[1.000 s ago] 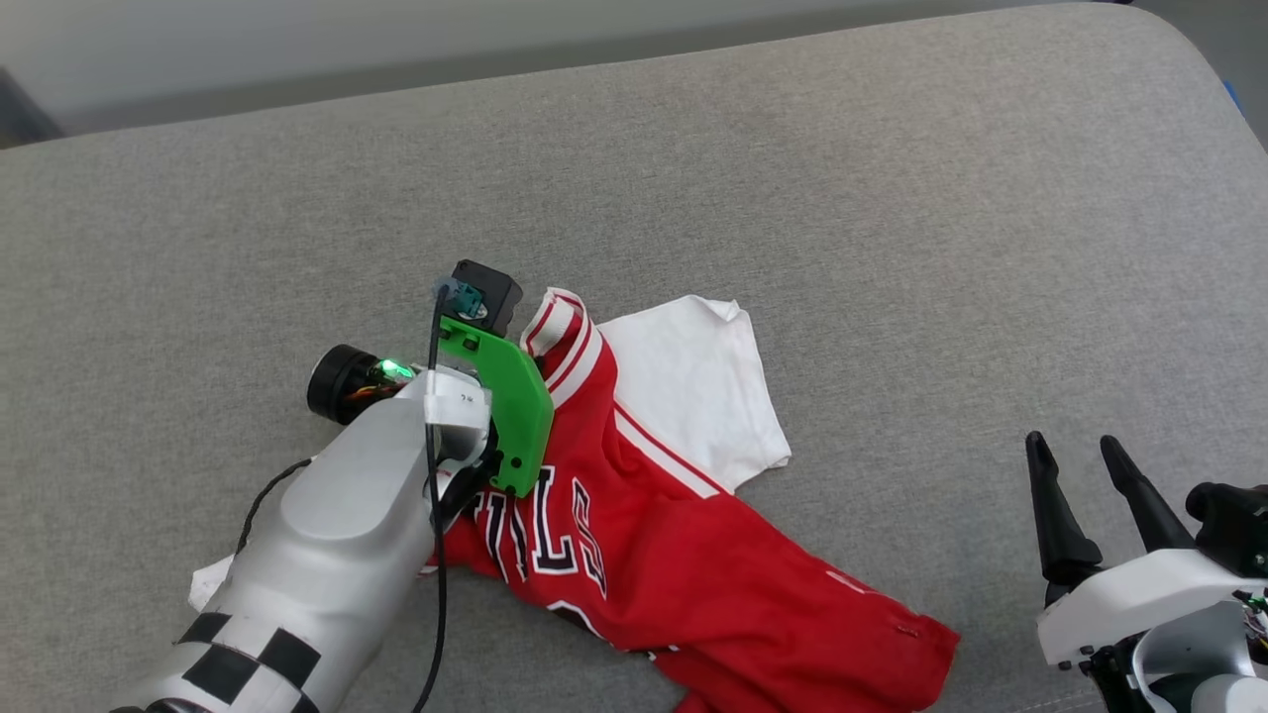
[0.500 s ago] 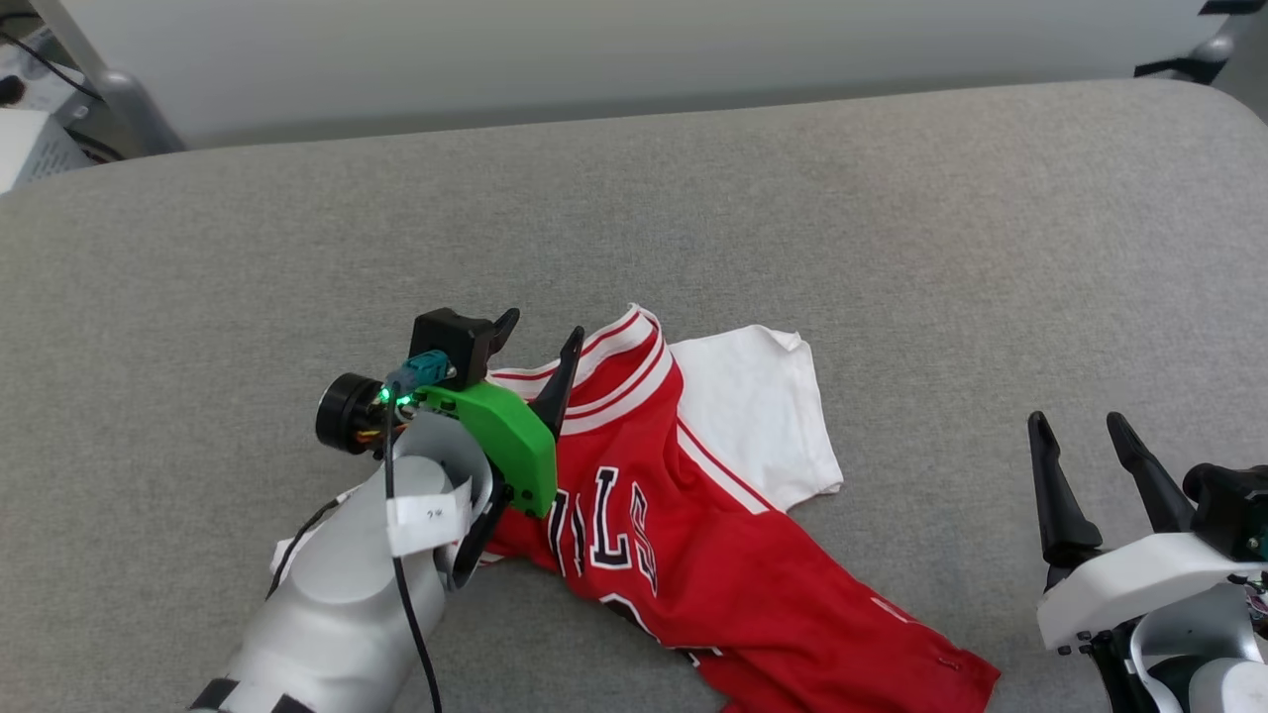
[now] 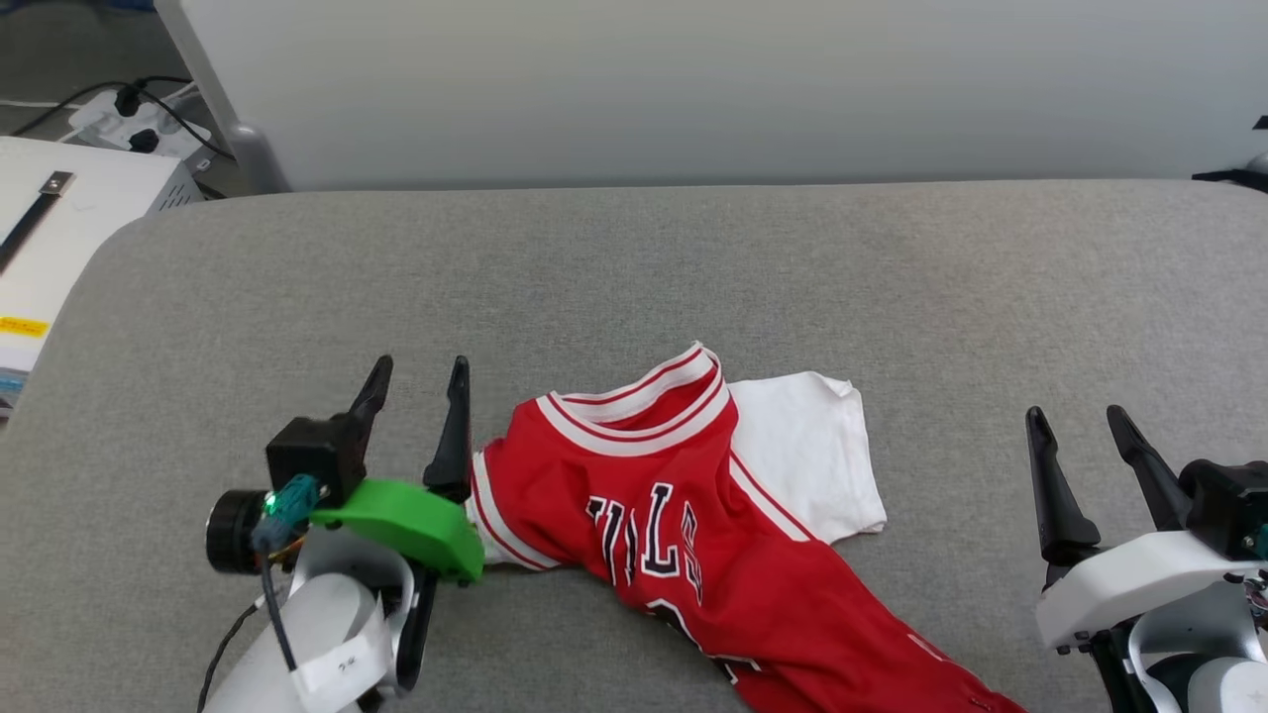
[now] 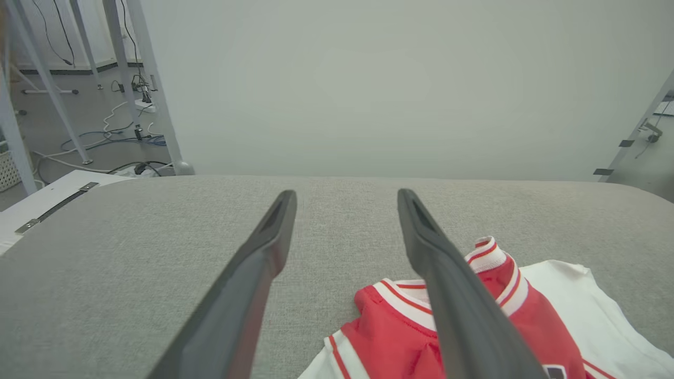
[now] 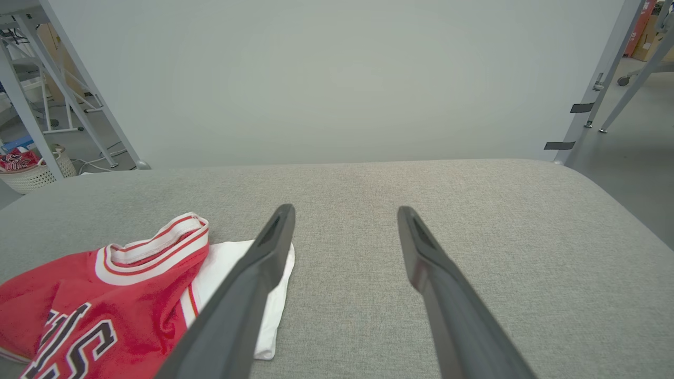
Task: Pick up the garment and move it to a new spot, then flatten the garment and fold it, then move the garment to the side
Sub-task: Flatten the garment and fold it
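Note:
The garment [image 3: 684, 515], a red jersey with white sleeves and black chest letters, lies crumpled on the grey padded table [image 3: 634, 277], its hem running off the lower right edge of the head view. It also lies at the lower right of the left wrist view, garment [image 4: 400, 331], and at the lower left of the right wrist view, garment [image 5: 95, 305]. My left gripper [image 3: 421, 381] stands open just left of the collar, holding nothing. At the lower right, my right gripper [image 3: 1078, 421] is open and empty, well clear of the cloth.
A pale wall panel [image 3: 693, 89] rises behind the table's far edge. A white box [image 3: 50, 228] with a power strip and cables sits off the table's left corner. Metal frame legs [image 4: 126, 79] stand on the floor beyond.
My left gripper has opened, let go of the garment's collar and drawn back to the left. The collar has dropped onto the table. The head camera has tilted up, shifting the whole picture.

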You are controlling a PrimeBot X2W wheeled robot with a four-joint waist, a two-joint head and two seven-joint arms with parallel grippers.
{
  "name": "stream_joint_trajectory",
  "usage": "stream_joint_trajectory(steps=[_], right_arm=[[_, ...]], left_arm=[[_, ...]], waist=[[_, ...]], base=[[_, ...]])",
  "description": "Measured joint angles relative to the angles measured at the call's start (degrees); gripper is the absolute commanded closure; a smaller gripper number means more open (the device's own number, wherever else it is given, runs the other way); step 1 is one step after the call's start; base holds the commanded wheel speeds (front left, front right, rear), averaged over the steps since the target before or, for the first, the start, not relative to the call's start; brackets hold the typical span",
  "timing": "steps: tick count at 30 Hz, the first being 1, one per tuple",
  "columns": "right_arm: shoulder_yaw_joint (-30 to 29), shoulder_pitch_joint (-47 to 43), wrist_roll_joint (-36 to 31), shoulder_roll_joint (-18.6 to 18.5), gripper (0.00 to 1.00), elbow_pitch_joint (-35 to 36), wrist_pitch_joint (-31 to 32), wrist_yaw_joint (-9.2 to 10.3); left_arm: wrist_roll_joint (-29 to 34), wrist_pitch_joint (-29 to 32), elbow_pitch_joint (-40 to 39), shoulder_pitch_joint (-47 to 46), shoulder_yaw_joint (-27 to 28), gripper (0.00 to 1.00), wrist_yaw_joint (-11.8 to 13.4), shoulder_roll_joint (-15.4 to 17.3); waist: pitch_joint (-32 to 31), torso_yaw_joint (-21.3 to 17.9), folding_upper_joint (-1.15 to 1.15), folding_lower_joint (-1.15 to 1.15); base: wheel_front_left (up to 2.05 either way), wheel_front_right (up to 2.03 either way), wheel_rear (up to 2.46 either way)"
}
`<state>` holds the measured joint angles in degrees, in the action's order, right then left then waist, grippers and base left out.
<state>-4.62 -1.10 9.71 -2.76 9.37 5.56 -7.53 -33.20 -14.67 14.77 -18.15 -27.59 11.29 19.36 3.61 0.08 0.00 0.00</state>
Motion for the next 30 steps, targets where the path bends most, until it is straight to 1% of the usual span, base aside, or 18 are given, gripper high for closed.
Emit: stream_joint_trajectory(steps=[3, 7, 12, 16, 19, 21, 24, 26, 30], right_arm=[[0.18, -0.16, -0.04, -0.02, 0.0, 0.0, 0.3, 0.0], [0.63, -0.72, -0.09, 0.0, 0.0, 0.11, 0.67, -0.01], [0.52, -1.19, -0.56, -0.01, 0.0, 0.22, 1.33, 0.0], [0.1, -1.18, -0.55, 0.0, 0.0, -0.97, 2.66, -0.01], [-0.63, -0.64, -0.44, -0.01, 0.0, -4.36, 5.39, 0.0], [-1.0, 1.17, 0.12, -0.46, 0.0, -8.16, 7.83, 0.0], [-1.65, 5.57, 2.07, -2.41, 0.0, -15.0, 12.99, 0.0], [-1.61, 8.78, 3.28, -3.75, 0.0, -18.37, 16.24, 0.0], [1.21, 16.61, 5.17, -6.71, 0.0, -23.85, 22.37, 0.0]], left_arm=[[0.94, 0.0, -5.15, 4.89, 3.47, 0.0, 1.22, 0.43], [2.7, -0.01, -10.02, 11.05, 6.78, 0.0, 2.66, 0.57], [3.31, -0.01, -12.47, 15.47, 8.46, 0.0, 2.9, 0.58], [3.48, -0.01, -13.07, 16.16, 8.73, 0.0, 2.81, 0.57], [3.58, -0.01, -13.4, 16.14, 9.01, 0.0, 2.56, 0.54], [3.99, -0.01, -13.46, 16.03, 9.02, 0.0, 2.47, 0.47], [4.69, -0.01, -13.6, 15.79, 8.46, 0.0, 1.9, 0.15], [4.97, -0.01, -13.71, 15.15, 8.04, 0.0, 1.51, -0.25], [4.98, -0.01, -13.71, 11.91, 7.66, 0.0, 0.86, -1.75]], waist=[[-1.01, 0.58, 0.0, 0.0], [-2.03, 0.88, 0.0, 0.0], [-2.4, 0.92, 0.0, 0.0], [-2.33, 1.14, 0.0, 0.0], [-1.84, 1.36, 0.0, 0.0], [-1.38, 1.57, 0.0, 0.0], [-0.59, 2.31, 0.0, 0.0], [0.23, 2.85, 0.0, 0.0], [2.51, 4.51, 0.0, 0.0]], base=[[0.0, 0.0, 0.0], [0.0, 0.0, 0.0], [0.0, 0.0, 0.0], [0.0, 0.0, 0.0], [0.0, 0.0, 0.0], [0.0, 0.0, 0.0], [0.0, 0.0, 0.0], [0.0, 0.0, 0.0], [0.0, 0.0, 0.0]])
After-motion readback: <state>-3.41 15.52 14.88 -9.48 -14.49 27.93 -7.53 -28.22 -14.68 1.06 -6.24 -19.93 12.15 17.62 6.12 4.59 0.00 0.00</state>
